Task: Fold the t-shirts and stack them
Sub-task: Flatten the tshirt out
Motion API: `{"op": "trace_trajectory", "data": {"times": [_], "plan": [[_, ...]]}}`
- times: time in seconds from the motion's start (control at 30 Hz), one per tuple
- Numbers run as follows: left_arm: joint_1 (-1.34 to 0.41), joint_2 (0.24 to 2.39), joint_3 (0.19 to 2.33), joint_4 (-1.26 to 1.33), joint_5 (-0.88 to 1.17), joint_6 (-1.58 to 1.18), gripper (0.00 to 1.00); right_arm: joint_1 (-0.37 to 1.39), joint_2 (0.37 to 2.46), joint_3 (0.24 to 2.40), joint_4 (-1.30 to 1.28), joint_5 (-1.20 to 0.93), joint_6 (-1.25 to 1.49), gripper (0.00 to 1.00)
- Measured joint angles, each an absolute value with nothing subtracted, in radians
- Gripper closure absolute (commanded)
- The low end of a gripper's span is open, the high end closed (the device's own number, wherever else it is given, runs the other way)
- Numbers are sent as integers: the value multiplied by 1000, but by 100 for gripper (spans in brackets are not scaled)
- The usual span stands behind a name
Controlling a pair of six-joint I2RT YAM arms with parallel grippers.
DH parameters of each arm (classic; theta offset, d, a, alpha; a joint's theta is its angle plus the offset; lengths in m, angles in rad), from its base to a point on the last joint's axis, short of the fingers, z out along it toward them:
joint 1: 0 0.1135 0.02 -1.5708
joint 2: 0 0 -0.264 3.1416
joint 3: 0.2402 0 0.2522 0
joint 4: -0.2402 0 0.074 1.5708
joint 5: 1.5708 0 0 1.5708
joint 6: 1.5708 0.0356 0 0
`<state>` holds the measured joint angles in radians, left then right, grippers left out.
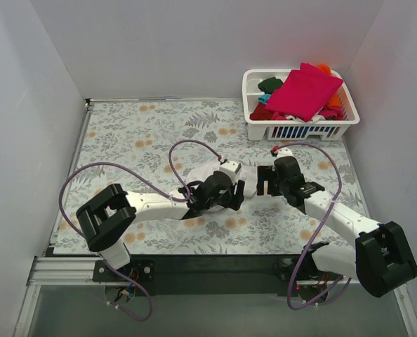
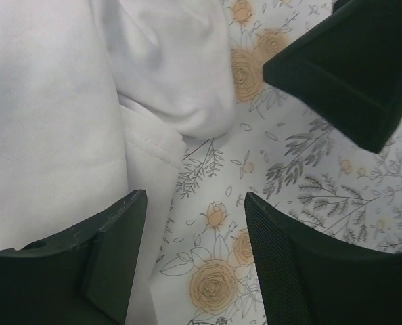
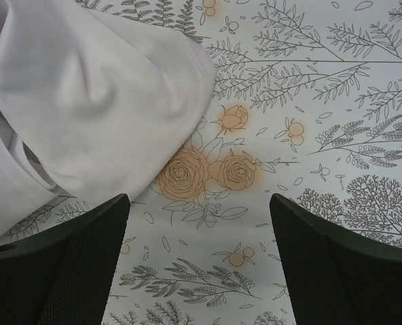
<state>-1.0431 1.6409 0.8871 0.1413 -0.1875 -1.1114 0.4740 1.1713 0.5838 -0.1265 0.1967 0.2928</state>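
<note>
A large plain white cotton t-shirt [image 2: 52, 115] lies crumpled near the middle of the floral-printed surface [image 1: 138, 133], and both arms reach in low over it from the near edge. The left pincer [image 2: 194, 261] is spread wide and grips nothing. In the left wrist view the bare printed surface shows between its black fingers [image 2: 309, 271], and the finger on the left of that view sits over the stitched edge of the white t-shirt. The right pincer [image 3: 197, 267] is just beside the left one, near the rounded edge of the cloth. It too is spread wide with nothing held: only the flower print lies between its fingers, and the white fabric reaches the finger on the left of the right wrist view. At the far right corner stands a white slatted plastic basket [image 1: 300, 130], well apart from the arms. It is heaped with more shirts: a magenta t-shirt [image 1: 303, 91] is spread on top, with a red t-shirt [image 1: 263, 112] and a dark green t-shirt [image 1: 270, 84] bunched at its left side and an orange t-shirt [image 1: 326, 69] showing at the back.
</note>
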Motion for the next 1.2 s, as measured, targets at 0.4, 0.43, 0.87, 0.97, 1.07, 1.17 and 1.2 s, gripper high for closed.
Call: {"op": "trace_trajectory", "data": {"times": [0.4,0.43,0.87,0.97,1.07,1.17,1.2], "plan": [[-1049,1790,963,126,-300,-1069,48,411,1110,558,-116,146,284,23],[-1050,1800,966,126,-311,-1064,51,411,1110,558,-115,144,284,23],[-1051,1770,948,99,-433,-1044,100,451,1198,562,-64,1,259,27],[-1051,1710,919,96,-439,-1045,100,491,1261,578,-59,-11,260,28],[-1051,1649,891,97,-447,-1050,100,520,1315,596,-41,-23,264,29],[-1051,1612,874,97,-454,-1054,100,534,1358,614,-17,-30,267,33],[-1051,1607,871,97,-455,-1055,100,535,1372,619,-8,-33,269,36]]}}
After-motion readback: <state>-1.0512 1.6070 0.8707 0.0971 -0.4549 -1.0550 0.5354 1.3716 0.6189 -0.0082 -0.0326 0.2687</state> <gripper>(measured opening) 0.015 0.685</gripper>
